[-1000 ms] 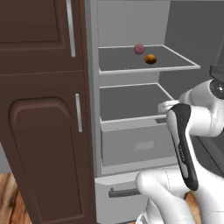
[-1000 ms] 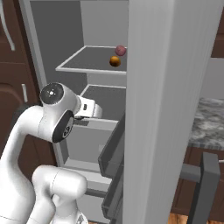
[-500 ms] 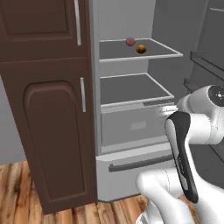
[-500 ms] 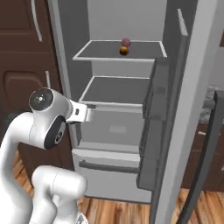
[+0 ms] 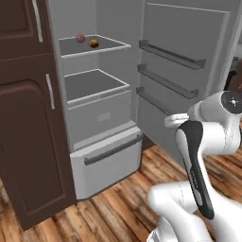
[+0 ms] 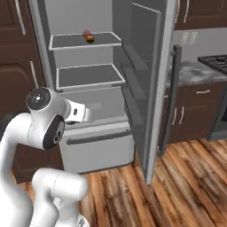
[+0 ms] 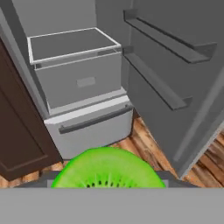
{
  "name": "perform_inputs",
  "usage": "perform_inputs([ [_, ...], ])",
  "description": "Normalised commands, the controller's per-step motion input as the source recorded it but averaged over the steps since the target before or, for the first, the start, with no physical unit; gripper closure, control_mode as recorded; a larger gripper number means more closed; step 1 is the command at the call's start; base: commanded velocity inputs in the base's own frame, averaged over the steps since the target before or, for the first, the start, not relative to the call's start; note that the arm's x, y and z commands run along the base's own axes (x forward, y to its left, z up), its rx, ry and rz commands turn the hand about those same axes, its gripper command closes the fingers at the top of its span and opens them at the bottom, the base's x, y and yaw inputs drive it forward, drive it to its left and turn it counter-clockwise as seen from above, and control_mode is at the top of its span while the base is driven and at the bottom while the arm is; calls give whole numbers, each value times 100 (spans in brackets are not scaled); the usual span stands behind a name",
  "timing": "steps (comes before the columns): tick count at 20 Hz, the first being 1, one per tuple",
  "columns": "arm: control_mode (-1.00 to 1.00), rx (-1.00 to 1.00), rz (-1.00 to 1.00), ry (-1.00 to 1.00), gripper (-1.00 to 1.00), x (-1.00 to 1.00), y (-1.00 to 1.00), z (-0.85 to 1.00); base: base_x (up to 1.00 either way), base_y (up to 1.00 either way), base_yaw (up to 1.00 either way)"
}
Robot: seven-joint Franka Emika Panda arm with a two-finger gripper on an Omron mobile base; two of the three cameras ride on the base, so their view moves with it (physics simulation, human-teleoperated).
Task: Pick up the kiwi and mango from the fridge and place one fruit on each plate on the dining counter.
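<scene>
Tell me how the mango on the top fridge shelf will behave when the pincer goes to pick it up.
The mango looks round like a ball, so a nudge would probably roll it across the flat shelf. It sits close to the red-pink ball, which it may bump. Its smooth curve could slip from an off-centre pinch.

We see the fridge standing open on a wooden floor, and it carries the things on its shelves. On the upper shelf lie two small fruits close together: the orange-brown mango in front and a dull red-pink ball just behind it toward the back wall. The lower shelf is flat and grey. Under it we see a pale bin, and at the bottom a closed drawer with a dark bar handle.
</scene>
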Motion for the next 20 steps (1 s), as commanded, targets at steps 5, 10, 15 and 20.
perform_inputs([
  [5,100,0,0,0,100,0,0,0,-74,22,-75],
  [10,100,0,0,0,100,0,0,0,-59,13,-80],
  [15,100,0,0,0,100,0,0,0,-34,-2,-84],
  [20,100,0,0,0,100,0,0,0,4,-81,-65],
])
